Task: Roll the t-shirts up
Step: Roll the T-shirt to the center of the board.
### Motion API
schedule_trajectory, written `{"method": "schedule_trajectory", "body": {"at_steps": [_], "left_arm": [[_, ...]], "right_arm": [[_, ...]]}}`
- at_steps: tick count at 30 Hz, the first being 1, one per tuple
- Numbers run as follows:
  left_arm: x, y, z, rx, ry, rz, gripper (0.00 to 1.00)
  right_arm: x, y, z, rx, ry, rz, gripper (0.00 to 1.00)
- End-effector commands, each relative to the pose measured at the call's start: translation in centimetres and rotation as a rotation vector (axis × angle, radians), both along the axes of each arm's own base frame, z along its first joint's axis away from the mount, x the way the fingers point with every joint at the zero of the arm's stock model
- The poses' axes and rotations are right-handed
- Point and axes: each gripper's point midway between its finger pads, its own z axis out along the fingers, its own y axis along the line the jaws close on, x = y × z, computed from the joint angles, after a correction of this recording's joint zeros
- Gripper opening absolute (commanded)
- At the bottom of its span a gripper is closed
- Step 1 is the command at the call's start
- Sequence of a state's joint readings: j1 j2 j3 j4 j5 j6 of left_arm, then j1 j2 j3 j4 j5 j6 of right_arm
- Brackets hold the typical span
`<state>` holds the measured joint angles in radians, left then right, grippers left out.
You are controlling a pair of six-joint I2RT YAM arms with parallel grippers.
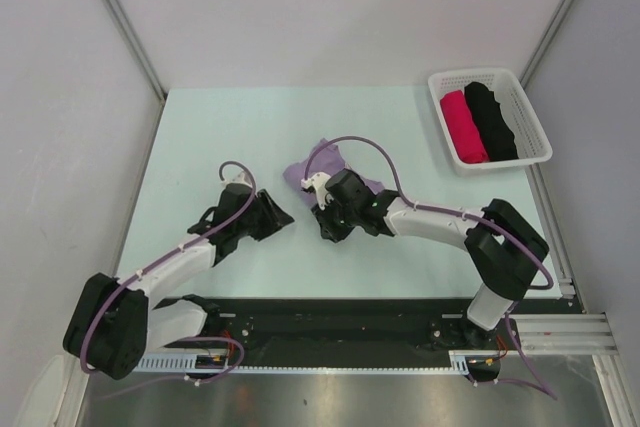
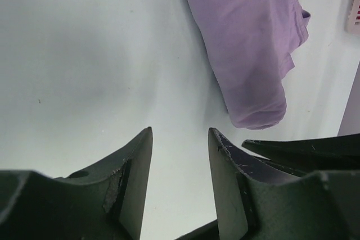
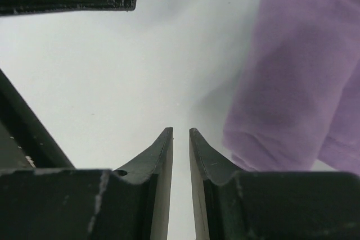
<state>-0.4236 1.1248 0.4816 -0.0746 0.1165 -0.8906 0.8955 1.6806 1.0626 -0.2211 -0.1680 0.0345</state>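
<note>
Looking down from the top camera, I see the lilac t-shirt (image 1: 300,171) lying bunched mid-table on the pale mint table (image 1: 220,127), partly hidden under the right arm's wrist. The cloth is soft and matte with loose creases. In the left wrist view it ends in a rounded, folded-over lobe with a stitched hem showing at its side.

Left gripper (image 1: 285,215) sits low, just left of the shirt. Its jaws are spread with bare table between them, holding nothing. The fingers (image 2: 132,178) are dark hard plastic, wedge-shaped and scuffed at the edges. The shirt's lobe is beyond them and to the right, apart from them.

Right gripper (image 3: 181,133) points at the table just near of the shirt. Its jaws are nearly pressed together with only a thin slit between them, and nothing is in it. The purple fold lies just beside its right finger; I cannot tell whether they touch.

At the far right stands a white plastic basket (image 1: 475,74) with lattice walls. It holds the crimson-pink roll (image 1: 465,127) and the black roll (image 1: 492,119), two tight cylinders lying side by side and touching.
</note>
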Motion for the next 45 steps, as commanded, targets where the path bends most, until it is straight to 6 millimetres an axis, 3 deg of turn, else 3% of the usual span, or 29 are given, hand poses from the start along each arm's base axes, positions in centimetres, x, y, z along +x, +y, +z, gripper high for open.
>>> {"method": "schedule_trajectory", "body": {"at_steps": [1, 2, 4, 11, 13, 14, 15, 18, 19, 24, 27, 31, 37, 45], "left_arm": [[0.7, -1.1, 0.5, -0.033, -0.03, -0.024, 0.49], [1.9, -1.8, 1.8, -0.058, -0.083, -0.029, 0.49], [2.8, -2.1, 1.9, -0.053, -0.087, -0.026, 0.49], [7.8, -5.2, 6.1, -0.119, -0.181, -0.048, 0.46], [8.7, -5.9, 5.6, -0.118, -0.167, -0.057, 0.45], [9.6, -6.3, 6.5, -0.127, -0.181, -0.06, 0.45], [10.0, -6.6, 5.6, -0.118, -0.159, -0.06, 0.45], [11.4, -7.3, 5.4, -0.119, -0.153, -0.065, 0.45], [11.7, -7.4, 4.4, -0.109, -0.129, -0.065, 0.44], [13.2, -8.0, 2.6, -0.085, -0.095, -0.062, 0.44], [13.7, -8.1, 1.5, -0.076, -0.078, -0.058, 0.44], [14.2, -8.1, 0.7, -0.053, -0.059, -0.053, 0.44], [14.8, -8.3, -0.5, -0.034, -0.031, -0.055, 0.44], [15.1, -8.9, -0.3, -0.048, -0.031, -0.077, 0.45]], "right_arm": [[0.4, 1.2, 0.2, 0.078, 0.092, -0.047, 0.22], [0.8, 1.0, 0.2, 0.085, 0.102, -0.059, 0.22], [1.1, 0.9, 0.4, 0.101, 0.114, -0.073, 0.22], [2.0, 0.1, 0.7, 0.129, 0.138, -0.097, 0.22], [2.1, 0.0, 0.7, 0.133, 0.143, -0.101, 0.22], [2.2, -0.1, 0.7, 0.133, 0.142, -0.104, 0.23], [2.2, -0.1, 0.7, 0.136, 0.146, -0.105, 0.22], [2.3, -0.2, 1.2, 0.147, 0.147, -0.111, 0.22], [2.3, -0.2, 1.4, 0.151, 0.142, -0.109, 0.22], [2.8, -0.4, 3.3, 0.113, 0.009, -0.161, 0.25], [3.6, -0.9, 3.5, 0.034, -0.128, -0.229, 0.32], [5.4, -1.9, 3.6, -0.067, -0.297, -0.303, 0.51], [6.8, -2.3, 1.7, -0.177, -0.406, -0.315, 0.64], [6.9, -2.2, -1.8, -0.269, -0.413, -0.266, 0.66]]}}
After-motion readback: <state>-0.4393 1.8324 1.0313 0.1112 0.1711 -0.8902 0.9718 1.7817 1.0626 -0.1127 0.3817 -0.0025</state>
